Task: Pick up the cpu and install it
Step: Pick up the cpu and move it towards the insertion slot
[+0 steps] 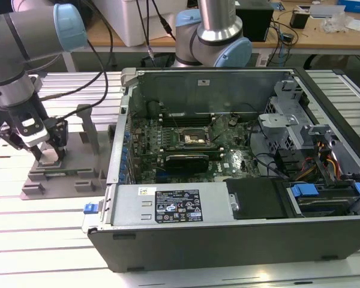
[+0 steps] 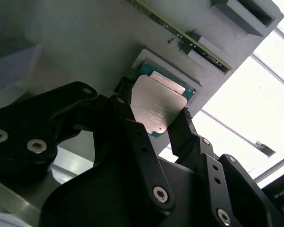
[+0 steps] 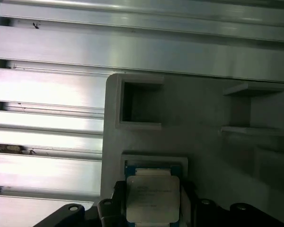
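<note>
Cpu (image 2: 157,101) sits silvery top up in a shallow square recess of the grey tray (image 3: 203,132). The pincer (image 2: 154,108) is narrowed onto it, its 2 black fingers (image 2: 125,106) pressed against opposite edges of the chip. In the exterior view the tray (image 1: 60,180) rests on the slatted metal surface (image 1: 48,234), just beside the open computer case (image 1: 228,240), whose socket (image 1: 192,137) lies well apart.

Exterior view: the arm (image 1: 15,36) descends at the exterior view's left, its wrist turned downward and the gripper (image 1: 47,149) lowest. Both wrist views: two black fingers (image 2: 184,135) press against opposite edges of the cpu (image 2: 156,101).
</note>
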{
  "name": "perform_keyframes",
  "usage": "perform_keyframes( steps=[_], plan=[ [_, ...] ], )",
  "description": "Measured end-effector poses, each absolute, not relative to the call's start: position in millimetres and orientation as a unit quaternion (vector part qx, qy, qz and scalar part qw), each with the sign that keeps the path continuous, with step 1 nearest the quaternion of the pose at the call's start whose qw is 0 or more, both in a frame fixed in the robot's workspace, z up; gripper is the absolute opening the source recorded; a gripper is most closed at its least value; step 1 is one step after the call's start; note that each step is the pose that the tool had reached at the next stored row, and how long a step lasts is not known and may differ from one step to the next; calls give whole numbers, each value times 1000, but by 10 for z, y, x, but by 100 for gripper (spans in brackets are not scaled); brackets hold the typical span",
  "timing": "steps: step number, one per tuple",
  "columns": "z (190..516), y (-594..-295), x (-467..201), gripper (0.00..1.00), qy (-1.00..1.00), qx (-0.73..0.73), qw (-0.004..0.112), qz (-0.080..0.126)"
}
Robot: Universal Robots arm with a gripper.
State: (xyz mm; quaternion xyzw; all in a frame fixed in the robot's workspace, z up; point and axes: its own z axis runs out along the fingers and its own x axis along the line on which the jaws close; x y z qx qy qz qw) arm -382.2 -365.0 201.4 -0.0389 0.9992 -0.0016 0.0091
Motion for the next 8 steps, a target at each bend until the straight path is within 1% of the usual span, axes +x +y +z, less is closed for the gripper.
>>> perform_keyframes(
  steps=[8],
  plan=[
    [2431, -3650, -3822, 55, 999, -39, 9, -2]
  ],
)
